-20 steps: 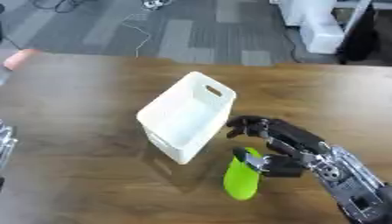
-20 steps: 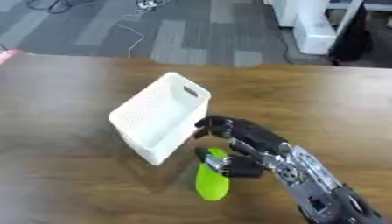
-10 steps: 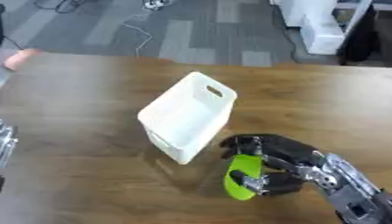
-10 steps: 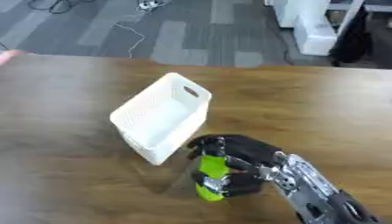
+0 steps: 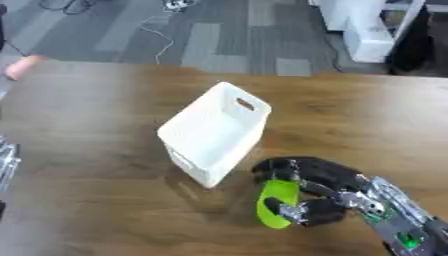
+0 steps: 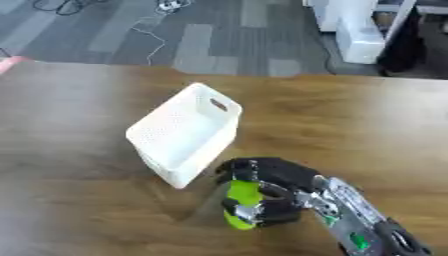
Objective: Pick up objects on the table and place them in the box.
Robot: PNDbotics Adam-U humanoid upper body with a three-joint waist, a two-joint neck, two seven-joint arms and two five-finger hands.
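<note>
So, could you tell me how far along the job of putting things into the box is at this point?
Nothing looks placed yet: no object shows inside the white box. In hand: the right hand has its fingers curled round the green object, low over the wooden table beside the box. Left: lifting it and putting it into the box. At the left edge, a sliver of what may be the left hand shows.

The white perforated plastic box (image 5: 214,132) stands mid-tabletop (image 5: 87,150). The lime-green oblong object (image 5: 276,202) lies just right of its near corner, toward the near edge, inside the right hand (image 5: 319,192).
</note>
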